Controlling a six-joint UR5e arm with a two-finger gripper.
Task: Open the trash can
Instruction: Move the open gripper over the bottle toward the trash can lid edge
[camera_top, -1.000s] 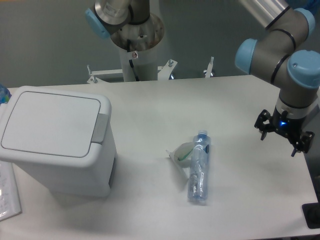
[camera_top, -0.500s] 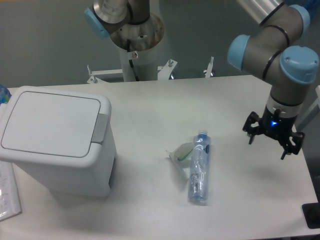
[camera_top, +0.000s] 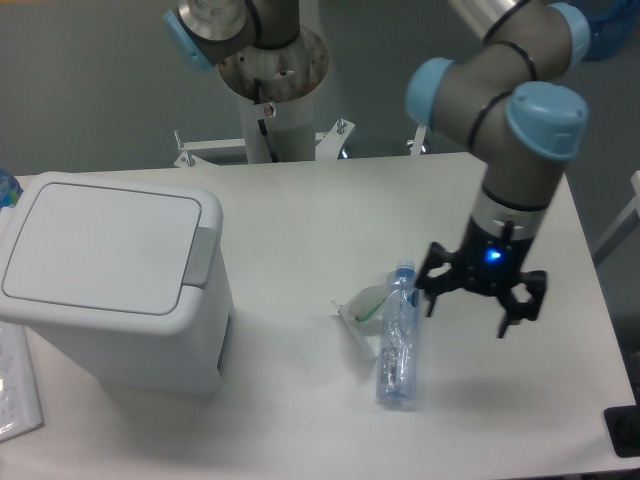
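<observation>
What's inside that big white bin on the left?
Nothing inside shows: the trash can has its flat lid shut, with the grey push tab at its right edge. Whatever it holds is covered.

Large white boxy trash can (camera_top: 110, 290) of smooth, matt plastic, with a light-grey plastic push tab (camera_top: 200, 255); it stands on a white, smooth, matt table (camera_top: 300, 220). Clear, glossy plastic bottle (camera_top: 398, 335) with a blue cap. Black two-finger gripper (camera_top: 468, 310) on an arm of brushed grey metal with glossy light-blue plastic joint caps.
</observation>
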